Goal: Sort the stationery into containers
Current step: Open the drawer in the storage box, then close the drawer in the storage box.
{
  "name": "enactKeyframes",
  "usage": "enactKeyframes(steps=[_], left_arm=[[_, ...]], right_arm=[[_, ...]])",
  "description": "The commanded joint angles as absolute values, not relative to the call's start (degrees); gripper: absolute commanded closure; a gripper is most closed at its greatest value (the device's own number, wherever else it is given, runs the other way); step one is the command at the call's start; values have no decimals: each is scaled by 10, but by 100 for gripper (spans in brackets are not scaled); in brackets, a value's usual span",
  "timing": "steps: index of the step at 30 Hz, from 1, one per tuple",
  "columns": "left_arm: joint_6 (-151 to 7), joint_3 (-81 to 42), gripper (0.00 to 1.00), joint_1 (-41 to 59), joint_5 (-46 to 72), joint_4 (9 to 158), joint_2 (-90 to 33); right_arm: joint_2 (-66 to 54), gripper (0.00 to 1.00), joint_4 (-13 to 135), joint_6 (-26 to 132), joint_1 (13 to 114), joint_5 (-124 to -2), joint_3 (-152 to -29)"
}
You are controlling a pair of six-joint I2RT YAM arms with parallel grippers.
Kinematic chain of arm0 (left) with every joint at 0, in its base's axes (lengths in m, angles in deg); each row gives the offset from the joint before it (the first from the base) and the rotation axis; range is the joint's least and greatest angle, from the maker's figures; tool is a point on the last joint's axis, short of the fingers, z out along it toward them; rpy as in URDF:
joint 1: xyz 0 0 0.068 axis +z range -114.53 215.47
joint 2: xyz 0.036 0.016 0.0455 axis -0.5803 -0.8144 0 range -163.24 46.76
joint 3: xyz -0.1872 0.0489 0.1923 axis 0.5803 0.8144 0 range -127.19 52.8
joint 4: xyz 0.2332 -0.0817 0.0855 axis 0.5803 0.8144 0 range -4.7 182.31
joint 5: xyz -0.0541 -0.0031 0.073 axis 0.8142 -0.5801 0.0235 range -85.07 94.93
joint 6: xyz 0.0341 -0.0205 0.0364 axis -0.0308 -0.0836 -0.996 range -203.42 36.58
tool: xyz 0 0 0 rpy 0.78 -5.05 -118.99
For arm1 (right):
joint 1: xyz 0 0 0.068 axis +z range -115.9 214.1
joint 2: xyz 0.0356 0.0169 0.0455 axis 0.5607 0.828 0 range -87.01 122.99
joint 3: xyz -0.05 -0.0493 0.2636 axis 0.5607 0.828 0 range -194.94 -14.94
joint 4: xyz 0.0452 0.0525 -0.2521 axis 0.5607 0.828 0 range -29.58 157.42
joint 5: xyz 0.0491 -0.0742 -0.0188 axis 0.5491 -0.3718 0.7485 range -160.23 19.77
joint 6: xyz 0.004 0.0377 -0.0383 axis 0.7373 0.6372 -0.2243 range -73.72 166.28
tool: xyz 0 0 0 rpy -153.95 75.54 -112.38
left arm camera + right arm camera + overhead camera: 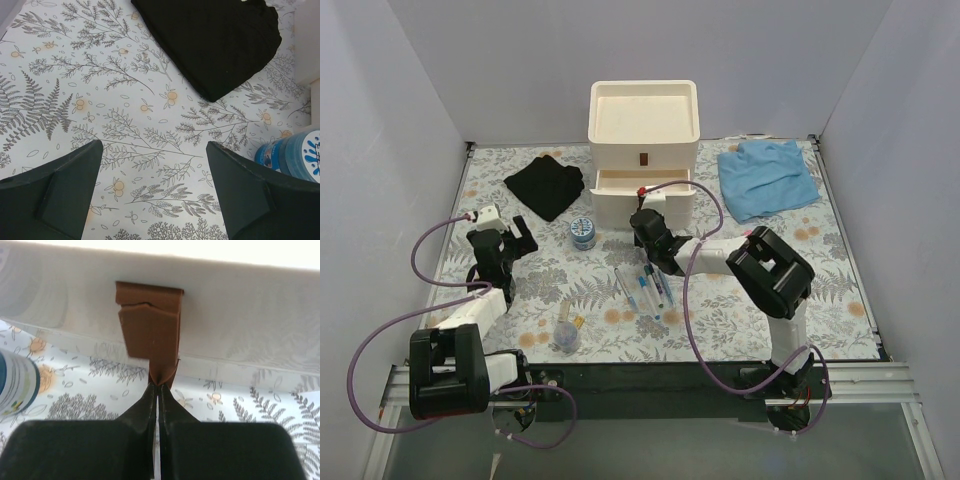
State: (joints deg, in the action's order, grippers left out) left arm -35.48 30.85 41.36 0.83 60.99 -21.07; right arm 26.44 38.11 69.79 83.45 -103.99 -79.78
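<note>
White walls are ringing a floral surface [800, 280]; from above, pens [645, 285] are lying near the organiser [643, 120]. Left wrist: the left end effector [154, 145] is gaping wide, blue tub [295, 155] beside it, label unreadable. Right wrist: the right end effector [159, 386] is pinching the brown handle [150, 330] by its tip, which could slip free.

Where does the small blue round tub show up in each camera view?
Top external: blue tub left of centre, in front of the organiser.
Left wrist: lower right edge, partly cut off.
Right wrist: left edge, left of the brown handle.
Shared landmark: the organiser, a white strip at the right edge in left wrist, filling the top in right wrist.
</note>
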Motion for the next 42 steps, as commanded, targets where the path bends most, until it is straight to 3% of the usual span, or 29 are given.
enactKeyframes(steps=[1,10,12,13,16,17,18,29,42], left_arm=[[-360,316,14,407,-5,619,-178],[-360,315,14,405,5,607,-169],[-372,308,14,405,89,602,-175],[-371,301,15,403,202,599,-177],[-334,271,38,396,403,573,-201],[-320,251,82,387,431,568,-208],[-301,242,100,383,450,565,-224],[-146,199,100,311,532,455,-344],[-141,170,100,205,392,346,-433]], right_arm=[[222,99,405,726,864,-1020,-772],[196,99,392,727,868,-1025,-729],[206,99,383,726,865,-1022,-732],[209,99,382,726,865,-1021,-735],[221,99,378,725,862,-1017,-749],[225,99,377,723,860,-1017,-751],[227,99,376,723,859,-1016,-754],[245,99,369,722,840,-1000,-766],[229,99,368,732,840,-994,-742]])
